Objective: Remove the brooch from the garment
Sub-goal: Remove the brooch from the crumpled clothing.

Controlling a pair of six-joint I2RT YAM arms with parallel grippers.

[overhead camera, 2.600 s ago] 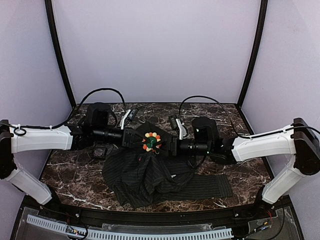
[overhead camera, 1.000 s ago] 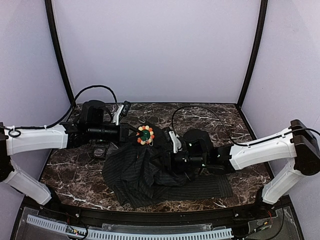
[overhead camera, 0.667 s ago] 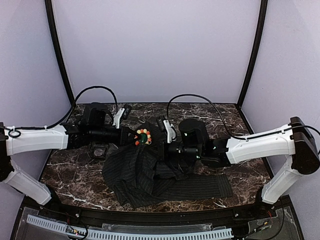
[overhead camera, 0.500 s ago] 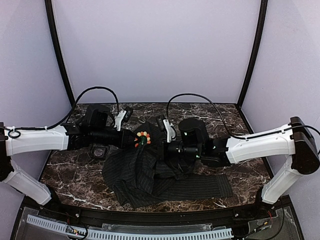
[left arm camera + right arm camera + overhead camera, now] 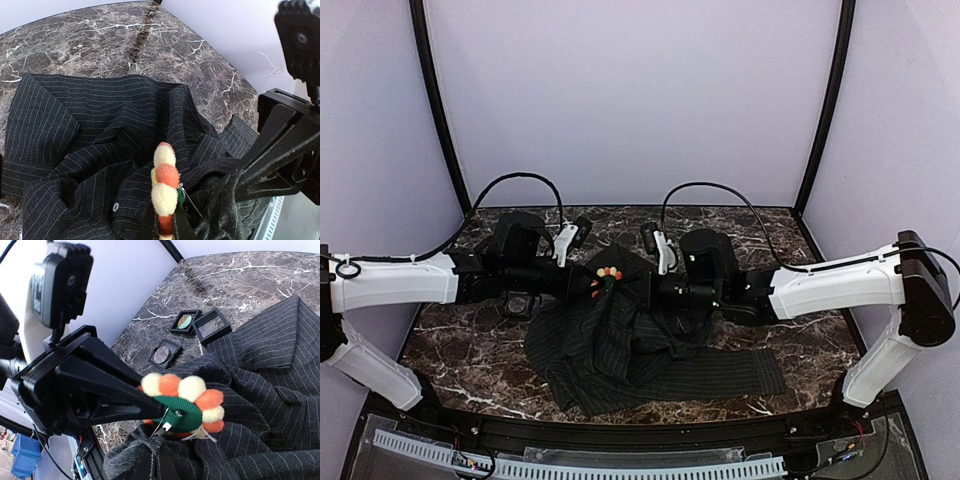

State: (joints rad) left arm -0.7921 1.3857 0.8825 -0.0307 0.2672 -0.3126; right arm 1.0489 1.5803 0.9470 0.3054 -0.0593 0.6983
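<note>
1. The table [image 5: 450, 340] is carrying a dark pinstriped garment [image 5: 620, 355], which is lying crumpled with its middle being drawn up into a peak.
2. The left hand [image 5: 586, 285] is clamping together on the brooch [image 5: 608, 277], holding it edge-up just above that peak.
3. The right hand [image 5: 642, 290] is pinching shut on the garment just beneath the brooch, apparently bracing the fabric.
4. The pin [image 5: 164, 428] behind the brooch is sitting right against the cloth, so the brooch is probably not free yet. Both grips are in place; parting pin from fabric and carrying the brooch clear are remaining.
</note>
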